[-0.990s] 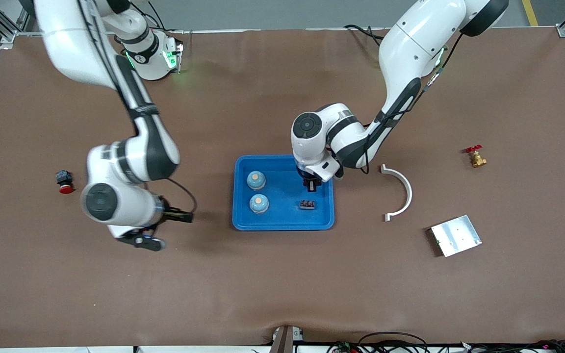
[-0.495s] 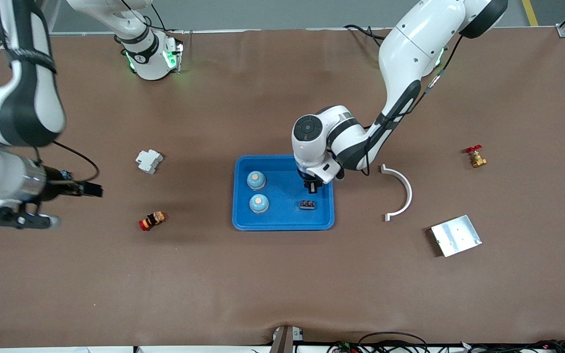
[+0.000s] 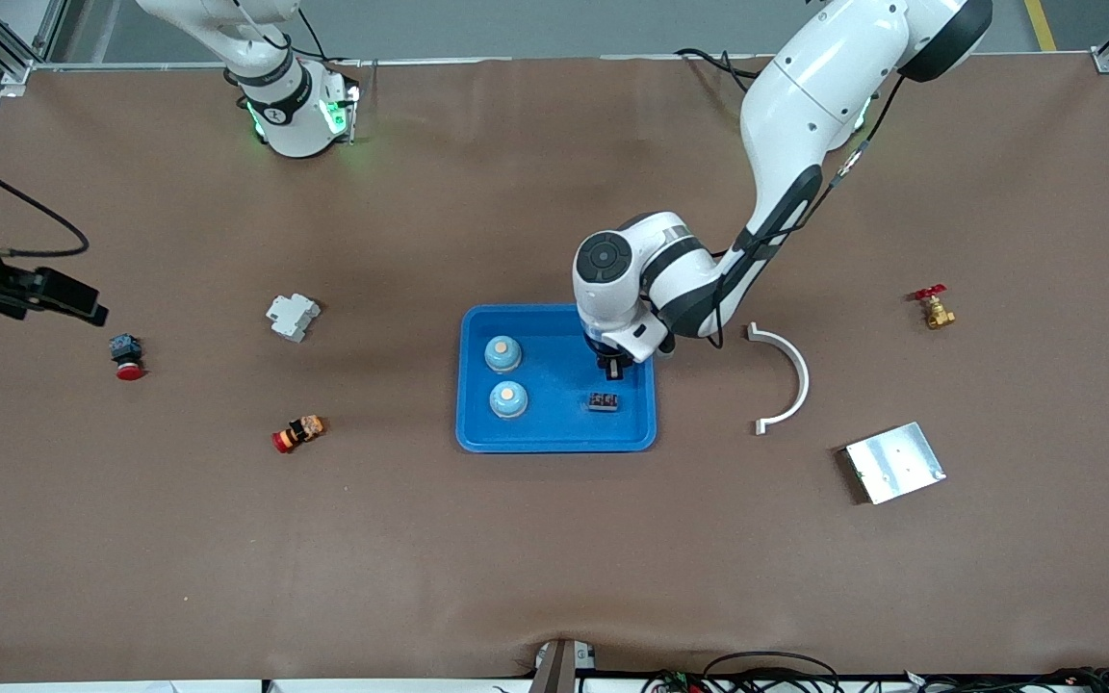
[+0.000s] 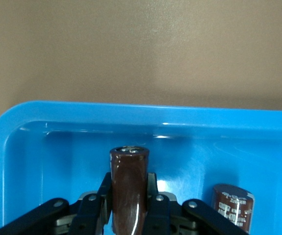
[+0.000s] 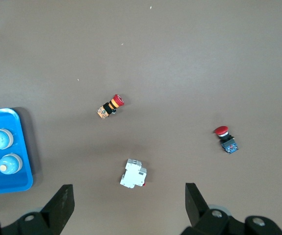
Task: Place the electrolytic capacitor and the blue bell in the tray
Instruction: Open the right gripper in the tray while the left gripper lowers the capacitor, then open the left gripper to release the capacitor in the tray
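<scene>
right arm has swung clear, and now we only see its gripper up over the bench's right-arm end, jaws spread wide and empty above the white breaker and the red push button; it is still moving. left gripper has barely shifted; it hangs inside the tray, jaws pinching a brown capacitor upright. just beside those jaws a second capacitor stands, and two blue bells sit toward the tray's other end. we reckon the risk is the release: let go too high and the tall can topples, rolls into its neighbour or sticks to a pad.
</scene>
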Available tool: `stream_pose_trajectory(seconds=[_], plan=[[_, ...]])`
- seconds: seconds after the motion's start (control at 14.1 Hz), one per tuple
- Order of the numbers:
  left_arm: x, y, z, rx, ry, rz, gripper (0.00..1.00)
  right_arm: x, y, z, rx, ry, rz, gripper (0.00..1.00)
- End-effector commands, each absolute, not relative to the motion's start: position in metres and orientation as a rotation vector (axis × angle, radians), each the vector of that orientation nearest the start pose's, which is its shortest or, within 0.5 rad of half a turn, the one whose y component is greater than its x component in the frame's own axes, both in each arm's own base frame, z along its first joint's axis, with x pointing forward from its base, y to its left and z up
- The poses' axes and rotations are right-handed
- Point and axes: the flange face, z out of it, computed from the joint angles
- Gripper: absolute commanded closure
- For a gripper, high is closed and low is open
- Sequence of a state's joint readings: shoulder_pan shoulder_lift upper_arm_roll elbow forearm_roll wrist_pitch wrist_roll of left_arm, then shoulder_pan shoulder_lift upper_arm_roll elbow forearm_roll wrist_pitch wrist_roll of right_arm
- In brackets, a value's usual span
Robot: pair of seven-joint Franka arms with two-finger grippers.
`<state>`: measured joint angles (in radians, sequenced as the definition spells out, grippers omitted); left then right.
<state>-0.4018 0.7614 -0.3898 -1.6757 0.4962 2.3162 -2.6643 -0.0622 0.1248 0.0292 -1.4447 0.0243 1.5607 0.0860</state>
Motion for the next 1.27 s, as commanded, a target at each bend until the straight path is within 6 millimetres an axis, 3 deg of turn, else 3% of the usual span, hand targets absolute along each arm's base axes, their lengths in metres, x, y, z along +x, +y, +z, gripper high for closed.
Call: stream_pose_trajectory(seconds=[0.0,0.07,0.28,0.49,0.78,0.92,1.2], plan=[[0.498,-0.458,0.179,2.153,2.307,0.125,1.00,0.582,-0.022,0.621,-3.127,0.180,0.027,0.00],[0.497,-0.459,0.180,2.152,2.306,0.124,0.01,0.582,-0.021,0.620,-3.127,0.180,0.029,0.00],[0.501,-0.460,0.193,2.150,2.283,0.129,0.00,0.584,-0.011,0.619,-3.133,0.169,0.029,0.00],[0.509,-0.457,0.224,2.221,2.198,0.157,0.00,0.583,-0.023,0.619,-3.141,0.131,0.031,0.00],[0.511,-0.454,0.259,2.625,1.718,0.179,0.00,0.583,-0.024,0.619,-3.162,0.096,0.032,0.00],[0.523,-0.442,0.278,2.711,1.556,0.173,0.00,0.583,-0.025,0.621,-3.210,-0.058,0.028,0.00],[0.531,-0.428,0.318,2.929,1.164,0.254,0.00,0.583,-0.024,0.621,-3.201,-0.022,0.026,0.00]])
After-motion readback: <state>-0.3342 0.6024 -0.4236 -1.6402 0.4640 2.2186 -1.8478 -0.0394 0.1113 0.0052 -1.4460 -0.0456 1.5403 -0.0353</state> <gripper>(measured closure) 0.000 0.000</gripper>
